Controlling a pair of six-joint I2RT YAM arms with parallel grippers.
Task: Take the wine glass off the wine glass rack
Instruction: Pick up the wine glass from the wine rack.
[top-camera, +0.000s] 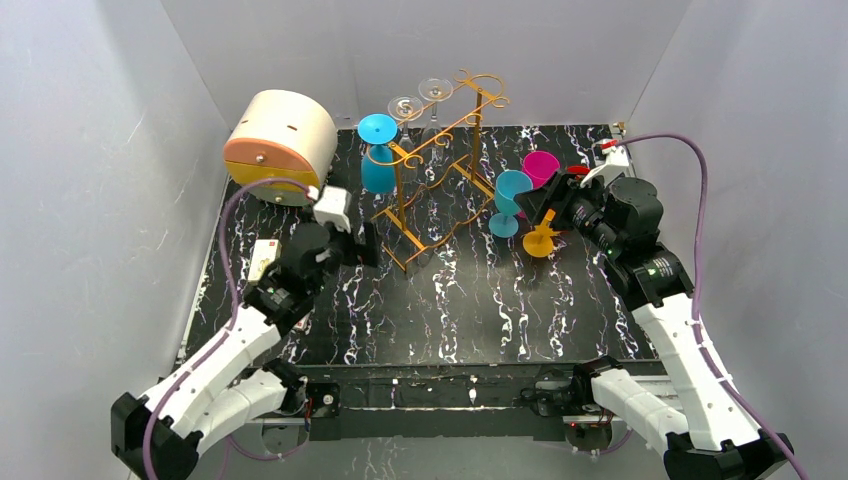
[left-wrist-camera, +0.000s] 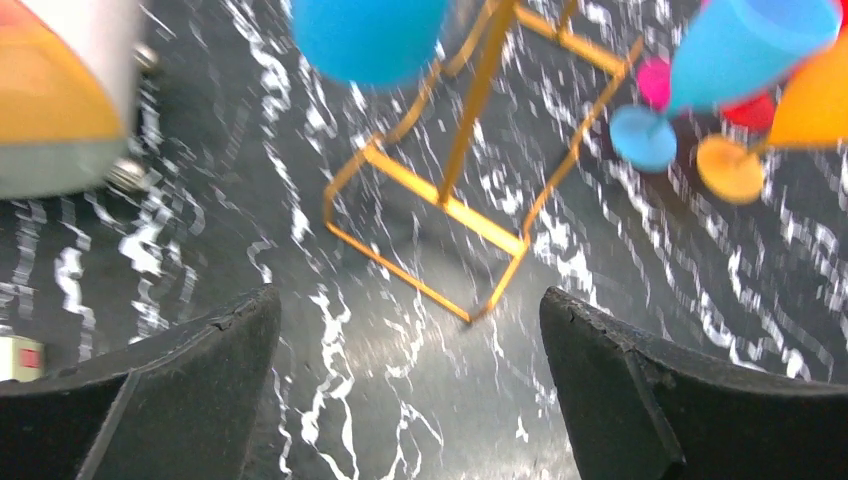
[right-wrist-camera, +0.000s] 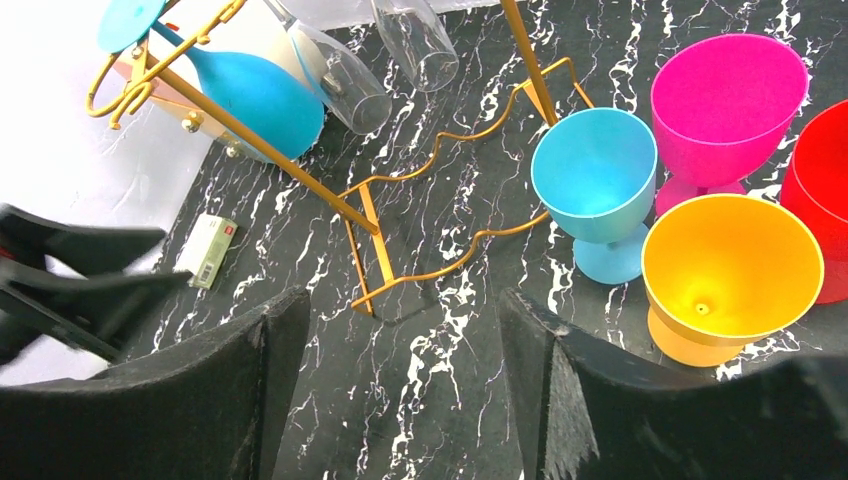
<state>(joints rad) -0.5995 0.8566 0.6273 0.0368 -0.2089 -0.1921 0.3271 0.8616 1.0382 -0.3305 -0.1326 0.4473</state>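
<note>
Three glasses hung foot-up from the wine glass rack (top-camera: 440, 170), which stood on the black marbled desk (top-camera: 480, 310) ahead of both hands. The blue wine glass (top-camera: 378, 150) hung at the rack end nearest the left hand (left-wrist-camera: 408, 310), above and just ahead of it. The two clear wine glasses (top-camera: 405, 108) hung farther along the rack, deeper from that hand. The left hand was spread wide with nothing between its fingers (left-wrist-camera: 200, 390). The rack's foot frame lay in front of the gap, apart from both fingertips. Off to that hand's left stood a round cream-and-orange drawer box (top-camera: 280, 145), and a small white box (top-camera: 262, 258) lay on the desk beside its wrist.

The right hand (right-wrist-camera: 402, 305) was also parted and empty, its fingers (right-wrist-camera: 560, 400) well apart over the desk. From it the rack stood ahead and to the left, not touching. Four goblets stood upright on the desk to its right front. A teal goblet (right-wrist-camera: 595, 175) was nearest the rack, with a magenta goblet (right-wrist-camera: 725, 105) behind it. An orange goblet (right-wrist-camera: 730, 265) stood closest to the hand, and a red goblet (right-wrist-camera: 825, 180) sat at the far right edge of the wrist view. Neither hand held a glass.
</note>
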